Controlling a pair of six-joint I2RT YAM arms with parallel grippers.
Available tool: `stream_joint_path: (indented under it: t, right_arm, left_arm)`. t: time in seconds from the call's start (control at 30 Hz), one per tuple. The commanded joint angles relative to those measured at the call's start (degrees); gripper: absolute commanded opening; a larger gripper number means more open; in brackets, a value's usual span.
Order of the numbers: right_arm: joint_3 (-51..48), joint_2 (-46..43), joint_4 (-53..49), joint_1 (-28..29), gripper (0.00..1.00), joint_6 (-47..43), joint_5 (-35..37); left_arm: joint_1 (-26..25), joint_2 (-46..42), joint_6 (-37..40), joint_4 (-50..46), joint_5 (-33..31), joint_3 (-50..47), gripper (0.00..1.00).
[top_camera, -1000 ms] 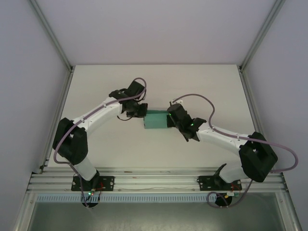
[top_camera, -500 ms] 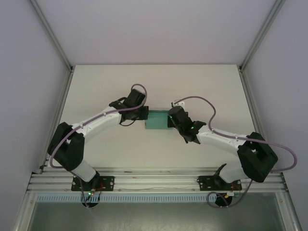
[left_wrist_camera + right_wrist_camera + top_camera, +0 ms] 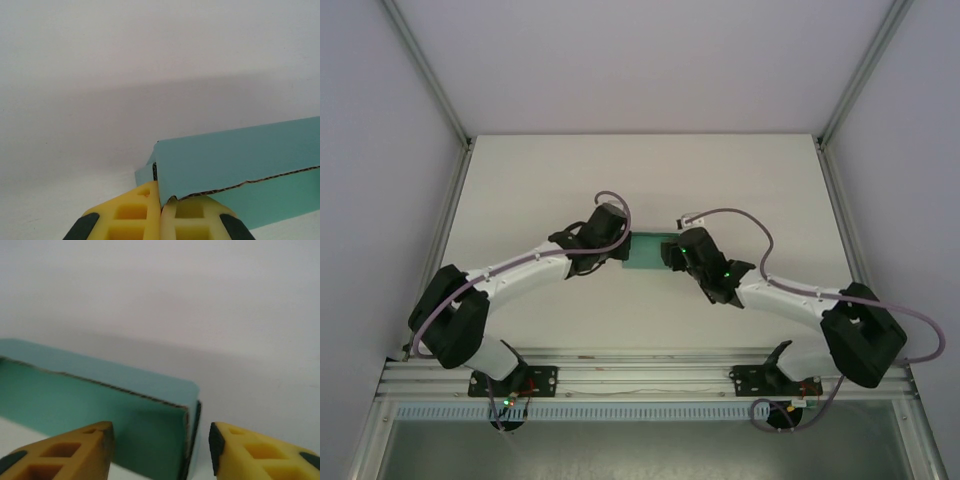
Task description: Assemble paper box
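The teal paper box [image 3: 646,250] lies mid-table as a low open box between my two grippers. My left gripper [image 3: 623,249] is at its left end. In the left wrist view the yellow fingers [image 3: 135,215] are pressed together, and the left gripper [image 3: 161,202] is shut on the lower corner of a teal side wall [image 3: 240,160]. My right gripper [image 3: 670,256] is at the box's right end. In the right wrist view it [image 3: 161,437] stands open, with the box's end wall [image 3: 187,440] and part of the inside [image 3: 100,400] between its fingers, touching neither.
The white table [image 3: 720,180] stretches bare behind and to both sides of the box. Aluminium frame posts and grey walls bound it left and right. The mounting rail [image 3: 640,378] runs along the near edge.
My left gripper has stayed at the box's left end. My right gripper has opened at the box's right end. The box has hardly moved.
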Motion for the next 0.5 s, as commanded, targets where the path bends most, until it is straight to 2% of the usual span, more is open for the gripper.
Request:
stream_joint_path:
  t: [0.0, 0.23, 0.47]
  right_arm:
    - [3.28, -2.84, -3.91, -0.96, 0.59, 1.27, -3.42]
    - [6.8, -2.55, -5.82, -4.83, 0.62, 5.55, -1.48]
    - [10.18, 2.38, -9.26, -7.98, 0.52, 8.95, -4.88]
  left_arm:
    - [-0.64, 4.06, 0.79, -8.39, 1.92, -3.89, 0.0]
    - [-0.76, 3.44, 1.77, -8.16, 1.5, -2.98, 0.0]
    - [-0.91, 2.94, 2.29, -8.65, 1.44, -1.93, 0.0]
